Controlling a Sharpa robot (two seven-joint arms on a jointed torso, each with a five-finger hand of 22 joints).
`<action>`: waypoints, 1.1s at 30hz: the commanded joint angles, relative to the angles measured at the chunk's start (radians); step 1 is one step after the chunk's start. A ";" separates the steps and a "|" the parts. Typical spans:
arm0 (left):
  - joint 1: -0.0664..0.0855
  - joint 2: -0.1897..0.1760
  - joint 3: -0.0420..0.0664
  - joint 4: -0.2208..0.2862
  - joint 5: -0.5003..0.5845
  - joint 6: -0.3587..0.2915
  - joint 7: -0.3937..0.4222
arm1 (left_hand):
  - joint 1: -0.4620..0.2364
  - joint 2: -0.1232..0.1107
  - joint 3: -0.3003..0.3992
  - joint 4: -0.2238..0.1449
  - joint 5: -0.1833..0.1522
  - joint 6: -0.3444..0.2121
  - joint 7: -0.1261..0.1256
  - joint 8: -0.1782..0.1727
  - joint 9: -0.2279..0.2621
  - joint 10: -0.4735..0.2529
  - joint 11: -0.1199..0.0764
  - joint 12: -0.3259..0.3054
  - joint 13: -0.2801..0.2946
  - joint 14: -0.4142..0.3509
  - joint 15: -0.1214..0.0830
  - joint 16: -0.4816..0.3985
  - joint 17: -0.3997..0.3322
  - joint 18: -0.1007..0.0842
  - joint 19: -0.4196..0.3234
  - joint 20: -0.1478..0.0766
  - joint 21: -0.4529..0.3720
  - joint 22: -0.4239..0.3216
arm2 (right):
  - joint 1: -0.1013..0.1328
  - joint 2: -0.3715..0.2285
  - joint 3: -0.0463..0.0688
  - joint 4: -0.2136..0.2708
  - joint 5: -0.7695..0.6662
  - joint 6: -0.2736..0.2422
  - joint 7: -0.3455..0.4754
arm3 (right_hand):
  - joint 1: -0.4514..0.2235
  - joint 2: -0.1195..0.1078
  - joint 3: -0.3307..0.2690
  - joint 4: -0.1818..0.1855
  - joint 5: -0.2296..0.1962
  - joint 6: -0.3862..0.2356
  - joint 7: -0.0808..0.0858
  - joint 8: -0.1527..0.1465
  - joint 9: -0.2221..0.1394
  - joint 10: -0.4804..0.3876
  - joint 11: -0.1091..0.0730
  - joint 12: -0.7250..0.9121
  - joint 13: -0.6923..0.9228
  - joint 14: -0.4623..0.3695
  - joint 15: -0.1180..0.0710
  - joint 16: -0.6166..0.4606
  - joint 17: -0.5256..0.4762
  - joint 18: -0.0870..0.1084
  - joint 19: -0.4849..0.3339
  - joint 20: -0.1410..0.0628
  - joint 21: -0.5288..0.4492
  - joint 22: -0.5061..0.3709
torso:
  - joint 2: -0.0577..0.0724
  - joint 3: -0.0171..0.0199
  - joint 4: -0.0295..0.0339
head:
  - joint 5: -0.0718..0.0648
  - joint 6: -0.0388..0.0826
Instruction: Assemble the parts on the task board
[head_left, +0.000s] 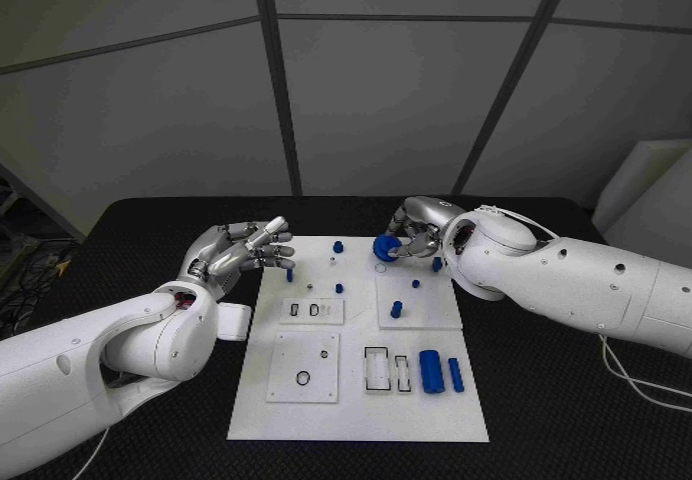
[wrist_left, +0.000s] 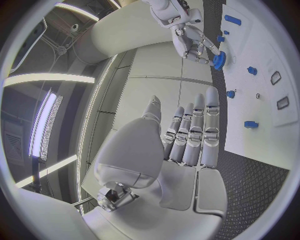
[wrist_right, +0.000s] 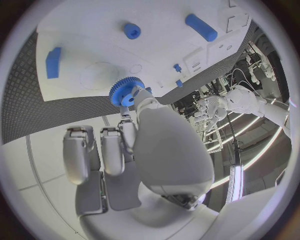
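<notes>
Gear (head_left: 384, 248) held by right hand (head_left: 411, 232).

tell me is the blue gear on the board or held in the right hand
Held: the right hand pinches the blue gear above the task board.

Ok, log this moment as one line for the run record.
right robot hand: holding blue gear over far end of white board | left robot hand: open, raised at board's left edge | blue cylinders: lying on board
</notes>
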 joint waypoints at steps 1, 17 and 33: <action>0.001 0.000 0.001 0.002 -0.003 0.009 0.003 | 0.009 -0.002 -0.001 -0.007 -0.002 0.006 0.002 -0.004 -0.001 0.007 0.002 -0.005 -0.001 -0.001 -0.001 -0.007 0.001 -0.011 -0.005 0.002 -0.004 -0.002 | 0.002 0.003 0.001 0.031 -0.057 -0.074 -0.008 | -0.015 -0.001 0.009 0.004 0.005 0.050 -0.024 0.000 0.018 0.005 0.000 0.002 -0.001 0.080 -0.007 0.005 0.140 -0.014 0.076 -0.007 0.004 0.229 | 0.000 -0.0013 0.0010 | 0.002 0.000; 0.001 0.003 0.001 0.001 -0.003 0.007 0.004 | 0.010 -0.002 -0.001 -0.008 -0.002 0.005 0.002 -0.005 -0.001 0.006 0.002 -0.006 -0.001 -0.001 -0.001 -0.008 0.002 -0.011 -0.005 0.002 -0.004 -0.002 | 0.002 0.171 -0.008 -0.042 -0.121 -0.061 -0.007 | -0.027 -0.010 0.015 0.005 -0.002 0.046 -0.021 -0.012 0.016 0.002 0.003 -0.001 -0.001 0.080 -0.006 0.005 0.140 -0.015 0.079 -0.006 0.005 0.232 | 0.001 -0.0010 0.0021 | 0.021 -0.004; 0.001 0.007 0.001 0.001 -0.003 0.008 0.004 | 0.010 -0.002 -0.001 -0.009 -0.002 0.004 0.003 -0.006 -0.001 0.006 0.003 -0.007 -0.001 -0.001 -0.001 -0.008 0.002 -0.011 -0.006 0.002 -0.005 -0.003 | -0.002 0.244 -0.033 -0.110 -0.139 0.001 -0.002 | -0.037 -0.014 0.018 0.007 -0.009 0.042 -0.019 -0.019 0.014 -0.001 0.005 -0.005 -0.003 0.080 -0.004 0.004 0.138 -0.015 0.078 -0.005 0.004 0.231 | 0.001 0.0004 0.0008 | 0.024 -0.009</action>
